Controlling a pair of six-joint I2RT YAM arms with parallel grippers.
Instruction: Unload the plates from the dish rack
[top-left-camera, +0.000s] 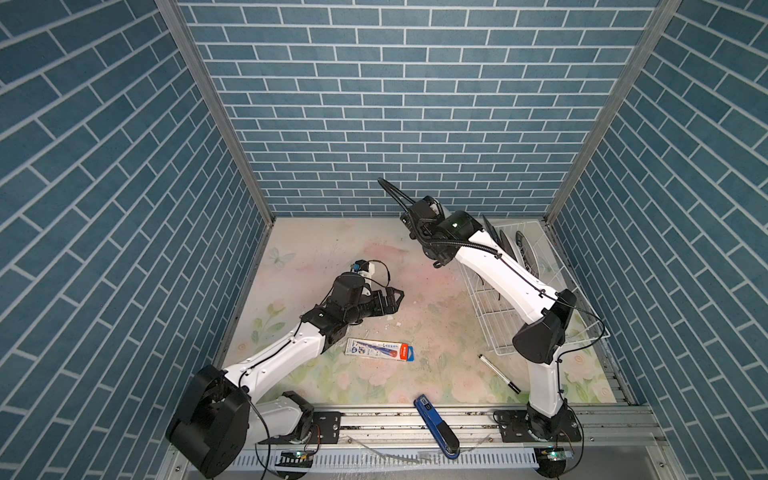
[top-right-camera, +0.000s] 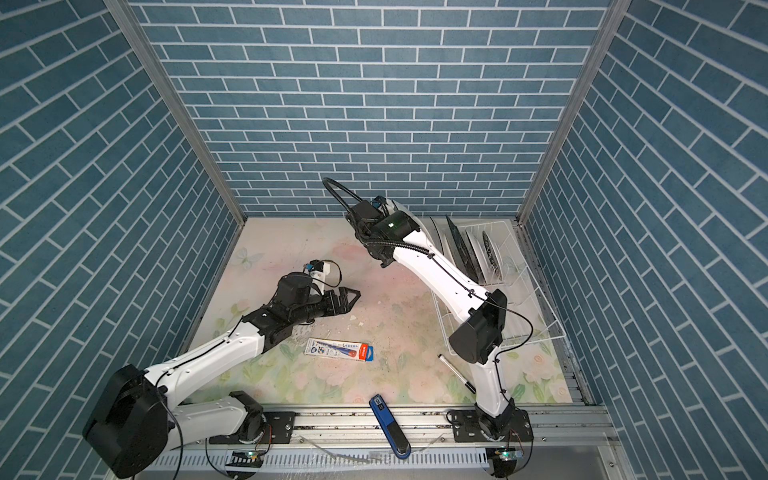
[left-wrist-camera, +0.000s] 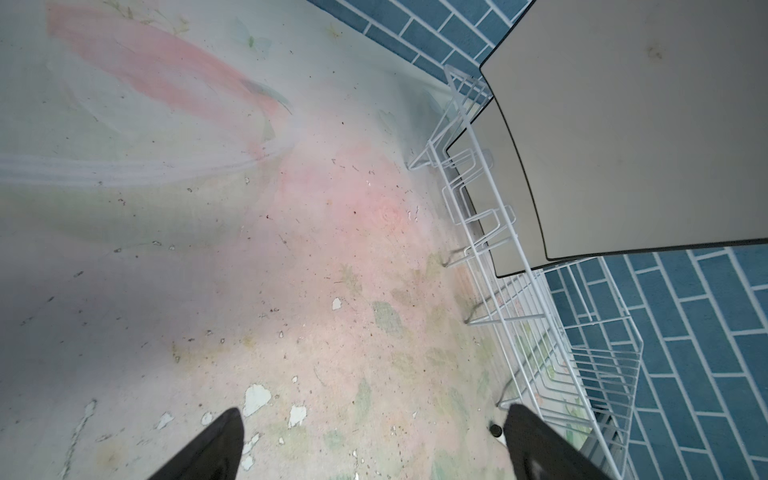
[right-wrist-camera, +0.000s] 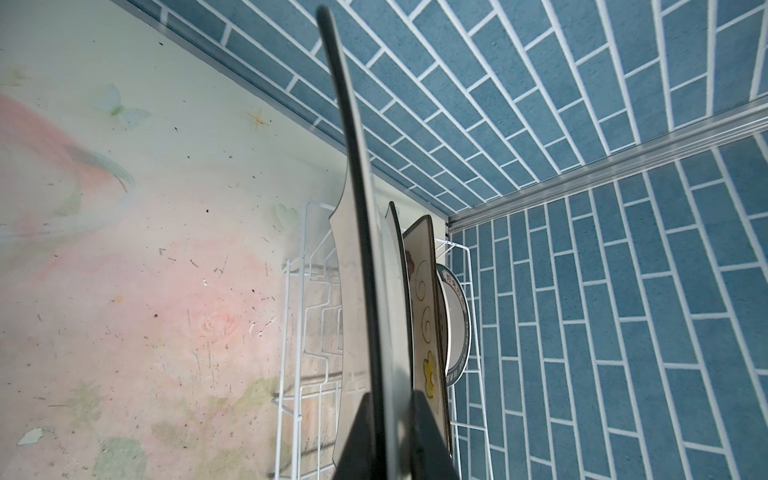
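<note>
My right gripper (right-wrist-camera: 390, 432) is shut on the edge of a square white plate with a black rim (right-wrist-camera: 357, 187), holding it upright and raised above the dish rack (right-wrist-camera: 299, 291). Three more plates stand in the rack behind it: another square one (right-wrist-camera: 397, 249), the flowered one (right-wrist-camera: 424, 311) and a round one with a teal lettered rim (right-wrist-camera: 457, 324). The left wrist view shows the held plate (left-wrist-camera: 644, 145) high over the rack (left-wrist-camera: 540, 332). My left gripper (top-left-camera: 392, 299) is open and empty, low over the mat left of the rack (top-left-camera: 490, 316).
On the flowered mat lie a blue and white packet (top-left-camera: 380, 350) and a marker pen (top-left-camera: 498, 373). A blue hand tool (top-left-camera: 436, 428) rests on the front rail. Blue brick walls enclose three sides, and the rack sits in the back right corner.
</note>
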